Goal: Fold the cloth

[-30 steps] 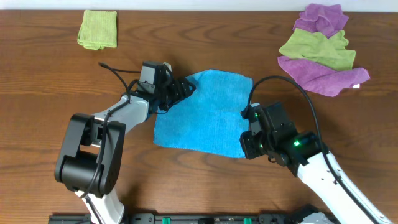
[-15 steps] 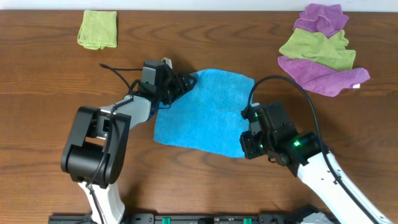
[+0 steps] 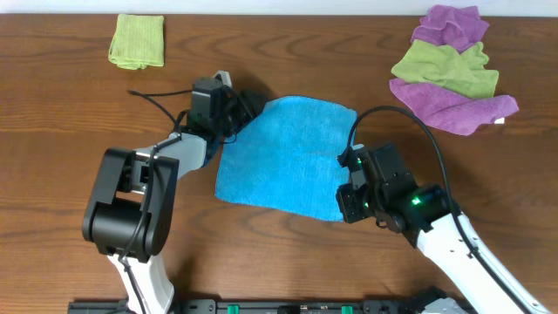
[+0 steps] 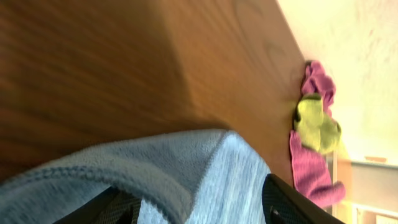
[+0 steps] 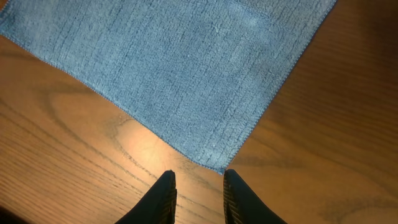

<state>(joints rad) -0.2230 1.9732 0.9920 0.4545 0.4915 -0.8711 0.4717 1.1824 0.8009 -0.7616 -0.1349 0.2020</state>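
One blue cloth (image 3: 288, 157) lies flat and unfolded on the counter (image 3: 52, 131), a rough square with a stitched hem and a fine ribbed nap. Its far-left corner sits between the left fingers (image 4: 283, 199), which are spread wide, the hem bunched up close between them. The right fingers (image 5: 163, 194) are slightly parted with nothing between them, and the cloth's near-right corner lies just ahead of their tips. Well beyond the left fingers lies one folded green cloth (image 3: 137, 40). Far beyond the right fingers is one heap (image 3: 449, 70) of purple and green cloths.
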